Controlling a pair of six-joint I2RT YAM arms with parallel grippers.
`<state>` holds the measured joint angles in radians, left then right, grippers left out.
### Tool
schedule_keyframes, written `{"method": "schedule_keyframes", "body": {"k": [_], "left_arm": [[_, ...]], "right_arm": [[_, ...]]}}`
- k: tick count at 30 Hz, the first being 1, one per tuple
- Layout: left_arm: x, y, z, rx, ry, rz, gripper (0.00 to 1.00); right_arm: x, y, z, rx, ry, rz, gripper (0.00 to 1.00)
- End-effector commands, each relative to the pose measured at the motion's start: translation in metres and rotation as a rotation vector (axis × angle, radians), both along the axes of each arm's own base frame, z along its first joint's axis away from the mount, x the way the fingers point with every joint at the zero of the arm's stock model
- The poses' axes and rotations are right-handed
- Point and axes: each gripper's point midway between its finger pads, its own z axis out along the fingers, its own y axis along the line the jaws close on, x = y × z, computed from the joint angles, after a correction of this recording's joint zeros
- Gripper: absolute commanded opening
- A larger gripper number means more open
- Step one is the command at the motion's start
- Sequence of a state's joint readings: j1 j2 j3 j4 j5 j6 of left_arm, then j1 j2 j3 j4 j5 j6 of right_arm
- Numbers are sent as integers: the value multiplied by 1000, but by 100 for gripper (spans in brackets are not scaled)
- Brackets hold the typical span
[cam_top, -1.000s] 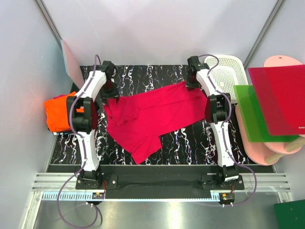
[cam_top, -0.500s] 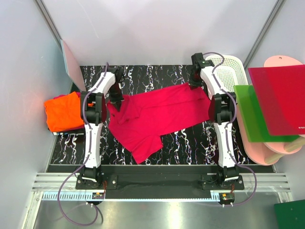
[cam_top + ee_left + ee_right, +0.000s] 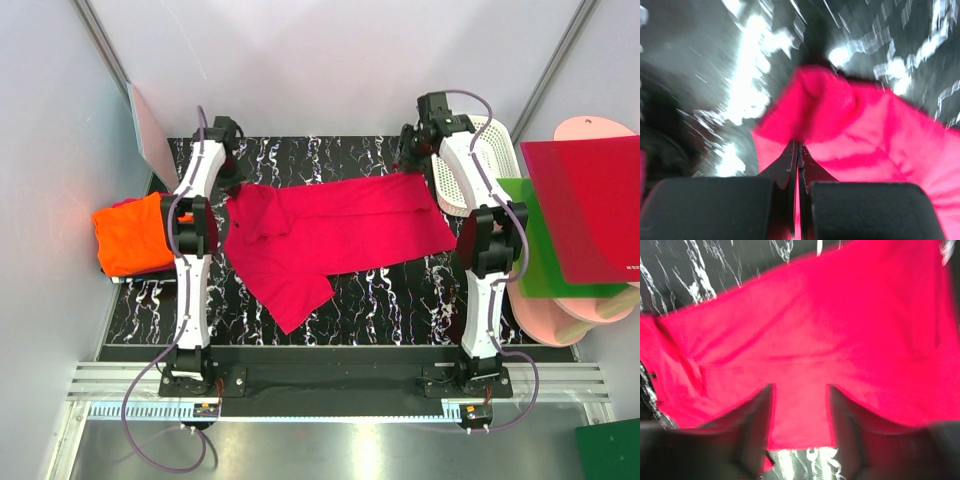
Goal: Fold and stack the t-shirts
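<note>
The crimson t-shirt (image 3: 330, 235) lies spread across the black marbled mat (image 3: 400, 300), one part trailing toward the front. My left gripper (image 3: 231, 188) is at its far left corner. In the left wrist view the left gripper (image 3: 797, 143) is shut, with red cloth (image 3: 855, 130) pinched between the jaws. My right gripper (image 3: 413, 163) hovers over the shirt's far right corner. In the right wrist view it (image 3: 800, 388) stands open above the red cloth (image 3: 810, 320), holding nothing. The orange t-shirt (image 3: 130, 235) lies folded at the mat's left edge.
A white basket (image 3: 492, 150) stands at the back right. Beside it a green board (image 3: 528, 245) and a red board (image 3: 585, 205) lie on pink boards (image 3: 580, 320). A pale board (image 3: 150, 125) leans at the back left wall.
The left gripper shut on the shirt's left corner and drew it toward the back left. The right gripper opened, let go of the far right corner and moved back. The shirt lies flatter.
</note>
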<state>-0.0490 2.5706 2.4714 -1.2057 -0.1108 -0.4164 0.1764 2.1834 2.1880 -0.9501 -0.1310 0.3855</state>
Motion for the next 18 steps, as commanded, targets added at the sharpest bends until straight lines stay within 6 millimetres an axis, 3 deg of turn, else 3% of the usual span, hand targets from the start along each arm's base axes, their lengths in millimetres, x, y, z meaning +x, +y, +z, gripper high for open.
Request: {"method": "schedule_keyframes", "body": {"k": [1,2,3,4,5,6,7,8,9,10,11,12,13,16,18], "left_arm": [[29,17,50,-44,-181,17,0],[28,15,61,-54,-200,7,3],[30,10,74,-73,-241,-24,10],[17,0,94,-122,-259,-55,22],[10,-6,103,-146,-272,-76,48],[8,-13,114,-173,-314,-103,64],[-19,-25,120,-234,-296,-131,80],[-32,-32,121,-271,-287,-154,99],[-46,-38,120,-303,-273,-175,99],[-77,-50,114,-367,-220,-198,99],[-94,-56,107,-406,-185,-195,99],[-111,-61,102,-443,-153,-198,99],[-144,-70,93,-505,-93,-196,99],[-197,-82,85,-575,-22,-178,99],[-219,-91,84,-593,7,-185,98]], "right_arm": [[-23,15,11,97,-12,72,75],[-28,18,22,124,-30,71,82],[-32,19,15,129,-19,72,89],[-36,19,15,133,-19,71,99],[-40,18,24,135,-39,72,100],[-46,16,18,131,-28,67,100],[-50,15,18,128,-28,65,100],[-58,10,18,115,-26,55,100],[-62,9,19,109,-25,51,100],[-67,7,19,104,-22,49,100],[-73,5,25,98,-34,47,100],[-82,2,16,91,-6,40,100],[-88,1,14,87,1,37,100],[-110,-3,3,84,45,27,100],[-124,-4,-6,89,79,19,100]]}}
